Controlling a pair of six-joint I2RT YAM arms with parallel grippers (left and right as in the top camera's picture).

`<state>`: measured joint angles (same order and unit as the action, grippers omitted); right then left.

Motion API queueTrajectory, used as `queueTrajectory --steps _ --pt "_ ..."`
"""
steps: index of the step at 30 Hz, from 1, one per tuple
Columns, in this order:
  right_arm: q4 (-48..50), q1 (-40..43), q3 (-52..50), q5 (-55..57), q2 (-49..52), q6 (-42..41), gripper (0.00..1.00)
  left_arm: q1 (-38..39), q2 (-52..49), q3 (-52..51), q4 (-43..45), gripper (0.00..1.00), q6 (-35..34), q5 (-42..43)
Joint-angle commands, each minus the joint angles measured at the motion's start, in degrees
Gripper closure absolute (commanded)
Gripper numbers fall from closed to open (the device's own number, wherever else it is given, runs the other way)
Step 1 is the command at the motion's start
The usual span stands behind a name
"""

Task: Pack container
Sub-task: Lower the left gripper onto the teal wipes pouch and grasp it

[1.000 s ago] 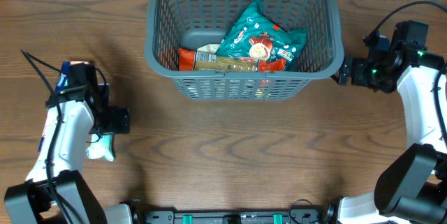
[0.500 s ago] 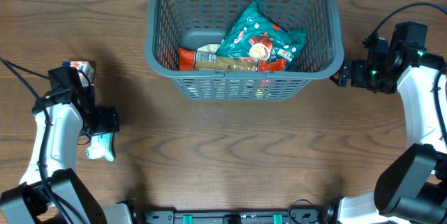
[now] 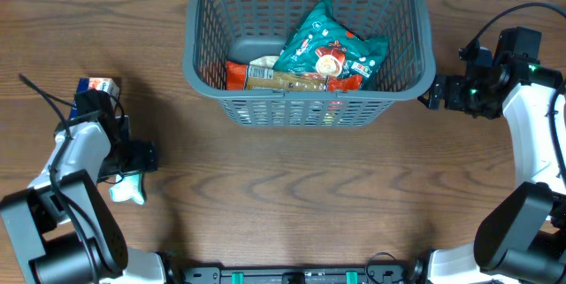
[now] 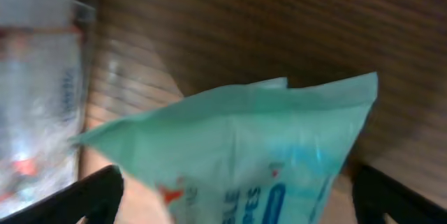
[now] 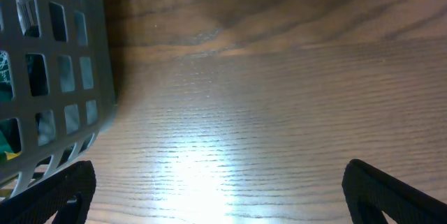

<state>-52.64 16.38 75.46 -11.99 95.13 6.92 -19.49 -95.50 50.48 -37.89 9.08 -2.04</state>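
dark brown wood-grain desk [image 3: 292,204] fills the overhead view. the container [image 3: 265,111], a dark grey lattice basket, stands upright at the far middle of the desk. inside it a teal snack packet [image 3: 329,49] leans across the right half, an orange packet [image 3: 237,75] lies against the near wall, and a tan wrapper [image 3: 283,79] sits between them. the right claw [image 5: 220,185] hovers just beside the container's right wall, fingers spread wide with only bare desk between them. at the left side of the desk the left claw [image 4: 237,195] is over a pale mint packet [image 3: 128,188]. its fingers are wide apart, one on each side of the packet; whether they touch it cannot be told. a small blue and orange carton [image 3: 97,85] sits near, farther back, apart from the mint packet.
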Motion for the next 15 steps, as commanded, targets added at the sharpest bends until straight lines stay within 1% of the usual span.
queueTrajectory --steps 1,3,5,6,8,9,12,13,14,15 --pt "0.1 0.4 0.1 -0.5 -0.4 0.2 0.01 -0.2 -1.8 -0.5 0.9 0.25 -0.9 0.4" --pt "0.1 0.4 0.1 -0.5 -0.4 0.2 0.01 -0.2 -2.3 -0.5 0.9 0.42 -0.9 0.4" --pt "0.1 0.4 0.1 -0.5 -0.4 0.2 0.01 -0.2 -2.3 -0.5 0.9 0.57 -0.9 1.8" --pt "0.1 0.4 0.1 -0.5 -0.4 0.2 0.01 -0.2 -2.3 -0.5 0.9 0.62 -0.8 2.9" --pt "0.1 0.4 0.1 -0.5 -0.4 0.2 0.01 -0.2 -2.3 -0.5 0.9 0.62 -0.8 3.9" --pt "0.1 0.4 0.1 -0.5 -0.4 0.2 0.01 -0.2 -2.3 -0.4 0.9 0.64 -0.8 4.4" --pt "0.2 0.4 0.1 -0.5 -0.4 0.2 0.01 0.0 -1.9 -0.3 0.7 0.80 -0.9 6.1" --pt "0.2 0.4 0.1 -0.5 -0.4 0.2 0.01 0.0 -1.4 -0.1 0.2 0.89 -0.8 7.1" --pt "0.1 0.4 0.1 -0.5 -0.4 0.2 0.01 0.0 -0.9 0.2 -0.3 0.94 -0.9 7.6" --pt "0.1 0.4 0.1 -0.5 -0.4 0.2 0.01 0.0 -0.3 0.7 -0.9 0.94 -0.9 8.7"
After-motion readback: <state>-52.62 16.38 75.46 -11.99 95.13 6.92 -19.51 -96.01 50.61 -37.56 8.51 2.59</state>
